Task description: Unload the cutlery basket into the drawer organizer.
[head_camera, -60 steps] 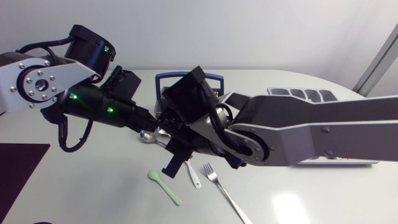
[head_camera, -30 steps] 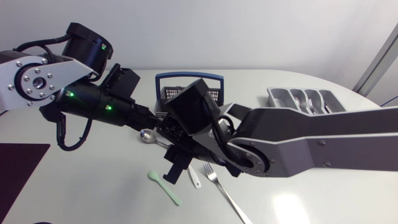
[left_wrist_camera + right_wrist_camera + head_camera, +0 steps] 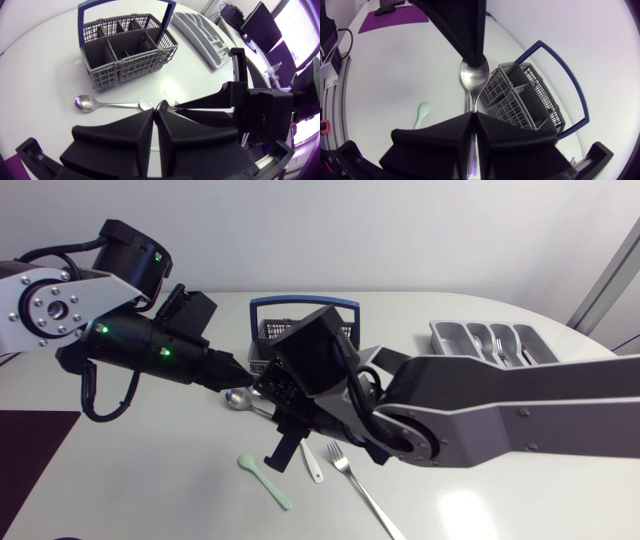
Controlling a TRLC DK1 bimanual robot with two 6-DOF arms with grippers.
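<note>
Both pairs of matte black wedge jaws are pressed shut, the left empty, the right on a spoon handle. Left gripper (image 3: 156,106) and right gripper (image 3: 472,116) meet over a glossy metal spoon (image 3: 84,103) lying on the tabletop (image 3: 180,490) before the grey lattice basket (image 3: 127,47).

Both arms meet near mid-table, gripper tips close together.
The left arm (image 3: 130,340) enters from the left, angled downward; the left gripper (image 3: 156,107) has its fingers pressed together, nothing between them. The right arm (image 3: 500,395) reaches past centre; the right gripper (image 3: 473,116) clamps a spoon (image 3: 472,75) handle.
</note>
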